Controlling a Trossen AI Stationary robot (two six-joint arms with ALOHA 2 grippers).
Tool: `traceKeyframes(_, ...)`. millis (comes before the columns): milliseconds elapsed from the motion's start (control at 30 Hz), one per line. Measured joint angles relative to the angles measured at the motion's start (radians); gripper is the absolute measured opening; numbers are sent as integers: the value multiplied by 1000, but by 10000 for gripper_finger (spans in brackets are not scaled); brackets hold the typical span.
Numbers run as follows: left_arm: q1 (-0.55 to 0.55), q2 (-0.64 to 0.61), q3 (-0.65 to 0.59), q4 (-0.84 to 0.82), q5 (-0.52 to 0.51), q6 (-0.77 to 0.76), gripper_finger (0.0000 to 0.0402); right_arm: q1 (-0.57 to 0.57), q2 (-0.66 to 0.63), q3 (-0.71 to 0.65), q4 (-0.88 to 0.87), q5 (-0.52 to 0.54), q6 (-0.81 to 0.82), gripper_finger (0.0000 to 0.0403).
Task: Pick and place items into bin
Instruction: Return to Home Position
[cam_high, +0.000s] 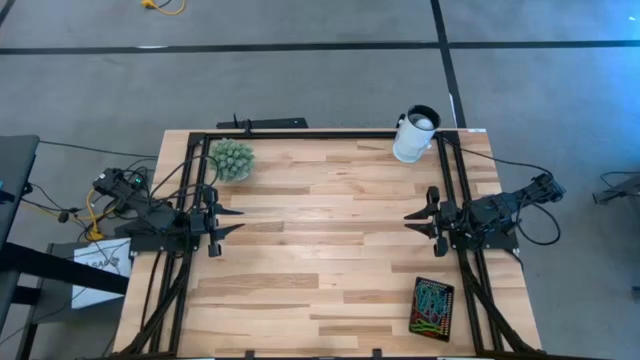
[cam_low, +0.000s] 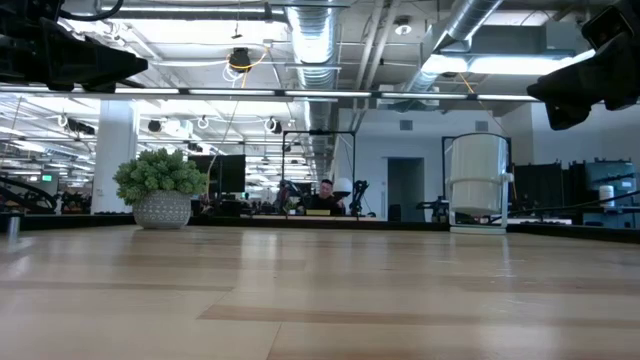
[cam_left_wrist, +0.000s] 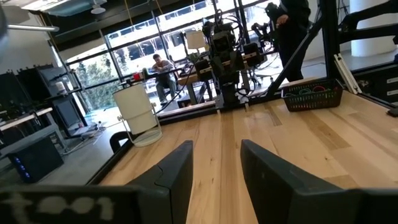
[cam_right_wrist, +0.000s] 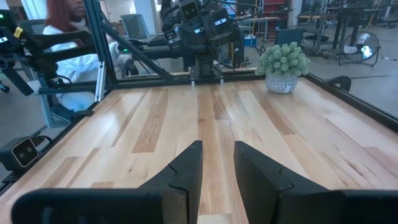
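Note:
The black bin (cam_high: 432, 308) stands near the table's front right corner, with a heap of coloured rubber-band items (cam_high: 430, 300) lying inside it. In the left wrist view the bin (cam_left_wrist: 313, 96) shows far off, the bands (cam_left_wrist: 311, 91) within its walls. My left gripper (cam_high: 232, 220) hovers open at the table's left side, fingers level and pointing right, its gap (cam_left_wrist: 217, 171) with nothing in it. My right gripper (cam_high: 410, 221) hovers open at the right side, pointing left toward the other, also with nothing in its gap (cam_right_wrist: 217, 168). Neither is near the bin.
A green spiky plant ball in a pot (cam_high: 232, 158) stands at the far left and a white cup (cam_high: 415, 135) at the far right. A black frame (cam_high: 320, 135) runs along the table's edges. A person (cam_right_wrist: 62, 31) sits beyond the table. Bare wood lies between the grippers.

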Motion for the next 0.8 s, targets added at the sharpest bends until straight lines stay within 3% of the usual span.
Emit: traceKeyframes(800,0,0,0,0,0,0,125,0,0,0,0,0,0,85)
